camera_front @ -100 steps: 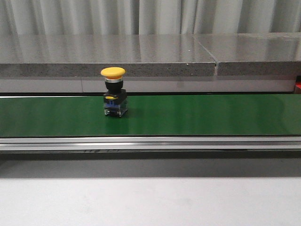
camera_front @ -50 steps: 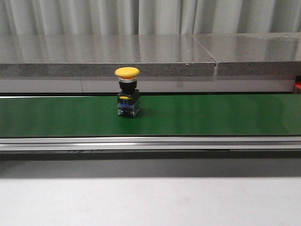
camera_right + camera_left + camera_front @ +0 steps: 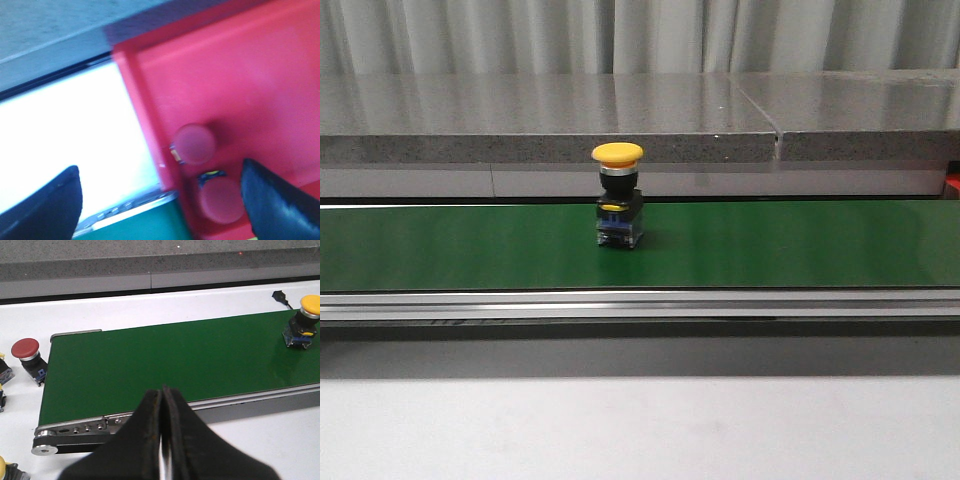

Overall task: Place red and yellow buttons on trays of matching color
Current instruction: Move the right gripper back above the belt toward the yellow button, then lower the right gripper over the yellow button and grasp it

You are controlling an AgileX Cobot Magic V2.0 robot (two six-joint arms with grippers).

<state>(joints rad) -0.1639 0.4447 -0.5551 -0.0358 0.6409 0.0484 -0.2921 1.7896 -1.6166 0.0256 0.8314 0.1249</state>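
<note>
Two red buttons (image 3: 195,144) blurred in red tray (image 3: 280,80); right gripper (image 3: 160,200) spread, left gripper (image 3: 162,440) closed, empty.

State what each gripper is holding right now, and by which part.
Nothing is held. The left gripper is shut on nothing; the right gripper is open above two red buttons in the red tray.

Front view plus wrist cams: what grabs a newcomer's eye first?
The yellow button standing upright, alone, mid-way along the green conveyor belt. Next, the red tray under the open right gripper, with two red buttons in it. The left gripper hangs shut over the belt's near end.
</note>
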